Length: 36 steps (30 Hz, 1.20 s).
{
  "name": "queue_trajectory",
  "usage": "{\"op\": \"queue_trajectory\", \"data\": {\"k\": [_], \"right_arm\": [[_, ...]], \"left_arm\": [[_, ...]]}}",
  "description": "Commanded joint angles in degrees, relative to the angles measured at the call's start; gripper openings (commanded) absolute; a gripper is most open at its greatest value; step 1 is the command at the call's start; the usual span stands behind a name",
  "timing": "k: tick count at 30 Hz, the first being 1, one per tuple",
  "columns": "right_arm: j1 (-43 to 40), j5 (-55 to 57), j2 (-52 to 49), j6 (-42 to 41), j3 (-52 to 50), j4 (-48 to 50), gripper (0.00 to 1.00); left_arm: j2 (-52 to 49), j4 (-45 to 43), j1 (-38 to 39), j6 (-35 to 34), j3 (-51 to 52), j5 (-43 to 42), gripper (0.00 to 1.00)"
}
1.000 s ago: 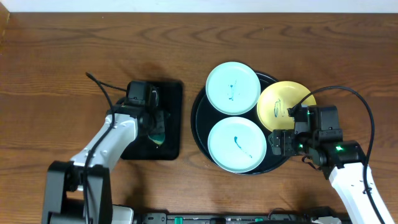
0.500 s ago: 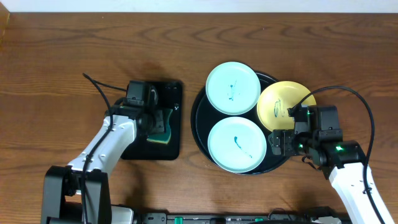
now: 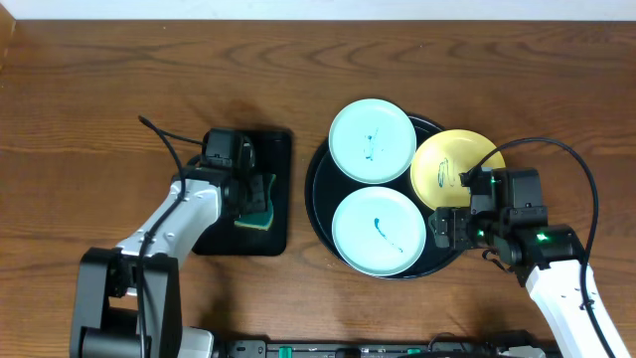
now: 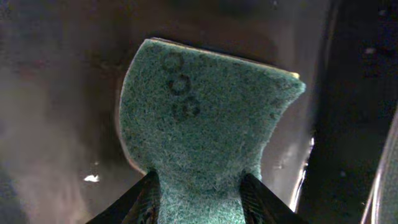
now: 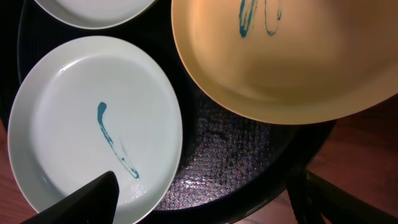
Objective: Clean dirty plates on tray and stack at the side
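Mint-blue and stiff, the far plate (image 3: pixel 372 140) and the near plate (image 3: pixel 379 232) lay flat in the round black tray (image 3: pixel 316 189), each with a teal smear at its centre. The yellow plate (image 3: pixel 452 169), smeared too, rode over the tray's right rim and overhung the wooden worktop (image 3: pixel 99 99). All three looked rigid, glossy, light and probably slick, so the rim seemed the only purchase, and the yellow one's overhanging edge the easiest place to pinch. The right end effector (image 5: pixel 205 199) hung wide and empty above the tray, between the near plate and the yellow plate. Over the rectangular tray (image 3: pixel 281 149), the left end effector (image 4: pixel 199 190) pinched the green sponge (image 4: pixel 205 112), which was soft enough to waist between the fingers.
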State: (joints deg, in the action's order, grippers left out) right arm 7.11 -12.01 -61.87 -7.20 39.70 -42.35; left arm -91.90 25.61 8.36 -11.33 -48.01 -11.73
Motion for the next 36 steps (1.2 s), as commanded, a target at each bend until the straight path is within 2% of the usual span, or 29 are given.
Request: {"op": "queue_trajectory", "data": {"k": [1, 5, 6, 9, 10, 12, 18, 29, 32, 36], "right_arm": [[1.0, 0.0, 0.0, -0.5, 1.1, 0.2, 0.85], [1.0, 0.0, 0.0, -0.5, 1.1, 0.2, 0.85], [1.0, 0.0, 0.0, -0.5, 1.1, 0.2, 0.85], [1.0, 0.0, 0.0, -0.5, 1.1, 0.2, 0.86], [1.0, 0.0, 0.0, -0.5, 1.1, 0.2, 0.86], [1.0, -0.1, 0.0, -0.5, 1.1, 0.1, 0.86], [1.0, 0.0, 0.0, -0.5, 1.1, 0.2, 0.86], [1.0, 0.0, 0.0, -0.4, 1.1, 0.2, 0.86], [1.0, 0.0, 0.0, -0.4, 1.1, 0.2, 0.86], [1.0, 0.0, 0.0, -0.4, 1.1, 0.1, 0.86]], "left_arm": [[-2.6, 0.4, -0.1, -0.1, 1.0, -0.7, 0.43], [-5.1, 0.3, -0.1, -0.1, 1.0, -0.7, 0.42], [-5.9, 0.4, -0.1, -0.1, 1.0, -0.7, 0.39], [-7.7, 0.4, -0.1, -0.1, 1.0, -0.7, 0.24], [-7.8, 0.4, -0.2, -0.1, 1.0, -0.7, 0.15], [-7.5, 0.4, -0.2, -0.1, 0.9, -0.7, 0.08], [-2.9, 1.3, -0.2, -0.2, -0.1, -0.7, 0.07], [12.5, 1.2, -2.9, -0.1, -0.1, -1.6, 0.08], [14.6, -0.2, -6.6, 0.5, -0.1, -9.7, 0.07], [14.5, -1.6, -11.8, 7.9, -0.1, -26.6, 0.07]]}}
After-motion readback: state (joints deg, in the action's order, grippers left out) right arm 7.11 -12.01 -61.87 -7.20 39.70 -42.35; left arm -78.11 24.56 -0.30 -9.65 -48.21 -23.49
